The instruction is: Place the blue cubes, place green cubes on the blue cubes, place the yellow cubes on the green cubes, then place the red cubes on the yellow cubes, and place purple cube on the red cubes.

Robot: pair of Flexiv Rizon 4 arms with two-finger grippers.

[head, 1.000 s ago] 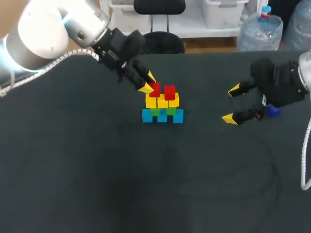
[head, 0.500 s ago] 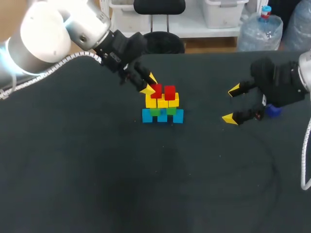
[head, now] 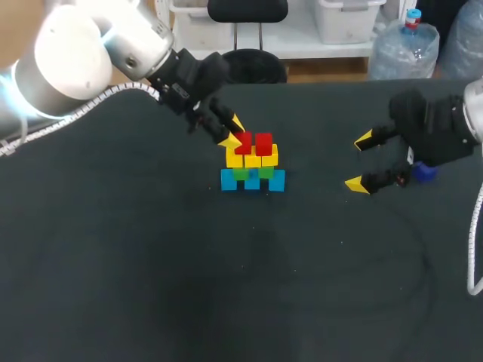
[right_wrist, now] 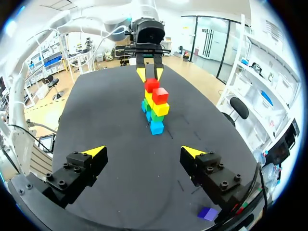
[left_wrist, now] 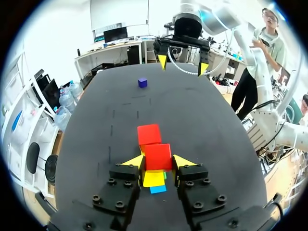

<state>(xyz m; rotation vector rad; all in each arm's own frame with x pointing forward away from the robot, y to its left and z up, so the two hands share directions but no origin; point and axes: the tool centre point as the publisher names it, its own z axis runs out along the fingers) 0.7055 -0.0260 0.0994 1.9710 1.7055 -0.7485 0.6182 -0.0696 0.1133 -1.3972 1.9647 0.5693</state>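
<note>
Bright, even overhead light; faint, soft shadows

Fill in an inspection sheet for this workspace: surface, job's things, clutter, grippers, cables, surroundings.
surface: black table.
job's things: one stack, with blue cubes at the bottom, then green cubes, yellow cubes, and two red cubes on top. The purple cube lies apart on the table, beside the right gripper.
clutter: nothing seen.
grippers: left gripper at the red cubes, holding one; right gripper open, empty.
cables: white cable along the left arm; second cable by the right arm.
surroundings: nothing seen reaching over the table.
</note>
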